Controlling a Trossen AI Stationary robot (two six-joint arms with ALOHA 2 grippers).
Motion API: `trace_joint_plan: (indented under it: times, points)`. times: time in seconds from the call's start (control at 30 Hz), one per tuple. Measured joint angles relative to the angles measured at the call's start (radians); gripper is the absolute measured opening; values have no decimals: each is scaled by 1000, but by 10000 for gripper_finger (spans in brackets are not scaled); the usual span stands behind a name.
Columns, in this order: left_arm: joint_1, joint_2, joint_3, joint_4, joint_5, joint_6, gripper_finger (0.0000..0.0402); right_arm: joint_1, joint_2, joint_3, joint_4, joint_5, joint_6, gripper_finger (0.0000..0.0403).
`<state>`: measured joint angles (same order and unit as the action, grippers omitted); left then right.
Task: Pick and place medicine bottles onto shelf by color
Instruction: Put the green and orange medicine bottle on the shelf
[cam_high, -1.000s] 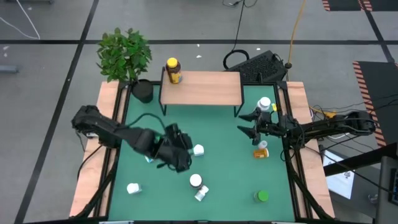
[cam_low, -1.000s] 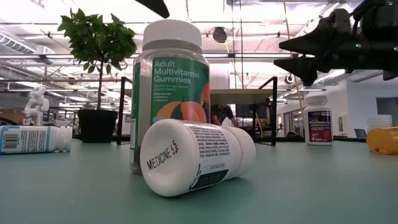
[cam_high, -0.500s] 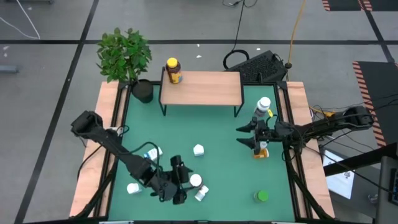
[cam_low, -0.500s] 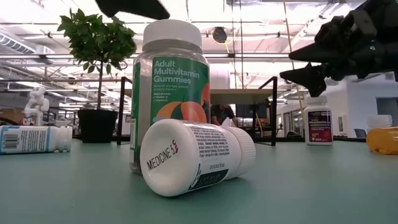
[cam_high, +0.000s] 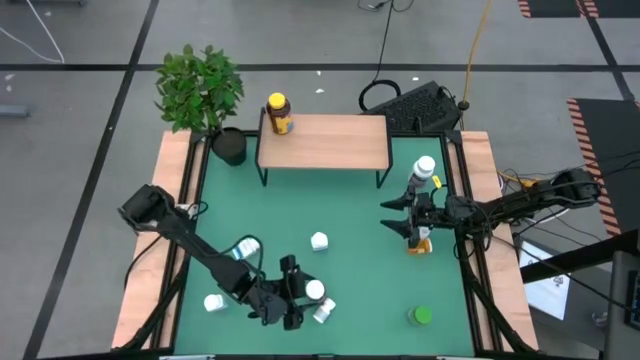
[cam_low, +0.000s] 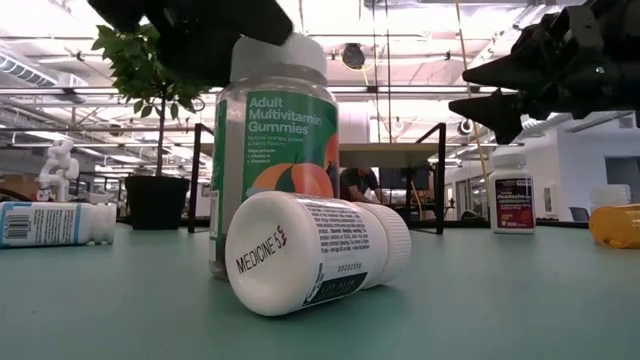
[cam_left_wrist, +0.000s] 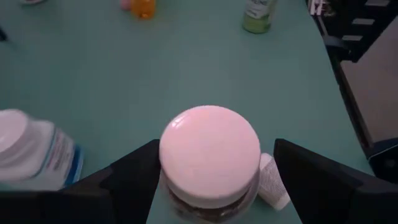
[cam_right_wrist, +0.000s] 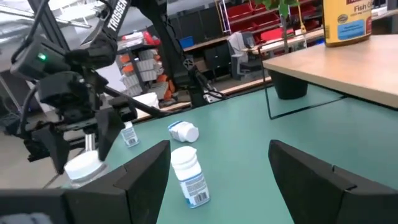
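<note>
An upright gummies bottle with a white cap (cam_left_wrist: 209, 149) stands on the green table near its front edge. My left gripper (cam_high: 298, 294) is open, one finger on each side of that cap (cam_high: 314, 290), and I see no touch. A white bottle (cam_low: 310, 250) lies on its side just in front. My right gripper (cam_high: 396, 215) hangs open above the table's right part, beside an orange bottle (cam_high: 420, 243) and a standing white bottle (cam_high: 424, 170). An amber bottle (cam_high: 279, 113) stands on the shelf's (cam_high: 325, 142) far left corner.
Other bottles are scattered on the table: a white one (cam_high: 319, 241) mid-table, a blue-labelled one (cam_high: 245, 247), a white one (cam_high: 214, 302) at the near left, a green one (cam_high: 422, 316) at the near right. A potted plant (cam_high: 205, 95) stands left of the shelf.
My left gripper has travelled from the table's middle toward the near edge and come down, ending with its fingers astride the upright gummies bottle's cap. My right gripper has drifted a little toward the near edge. No bottle has moved.
</note>
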<state>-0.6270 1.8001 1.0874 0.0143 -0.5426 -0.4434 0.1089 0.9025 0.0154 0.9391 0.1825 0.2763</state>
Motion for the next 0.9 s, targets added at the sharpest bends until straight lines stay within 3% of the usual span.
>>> trace_joint_plan:
  times: [0.3, 0.53, 0.6, 0.9]
  points:
    - [21, 39, 0, 60, 0, 39, 308, 0, 0, 0, 22, 0, -43, 267]
    - [30, 39, 0, 60, 1, 24, 229, 0, 0, 0, 31, 3, -54, 267]
    - [39, 37, 0, 60, 2, 25, 228, 0, 0, 0, 31, 3, -53, 267]
    - [123, -142, 0, -23, 3, 24, 239, 8, 0, 0, -11, 0, 0, 267]
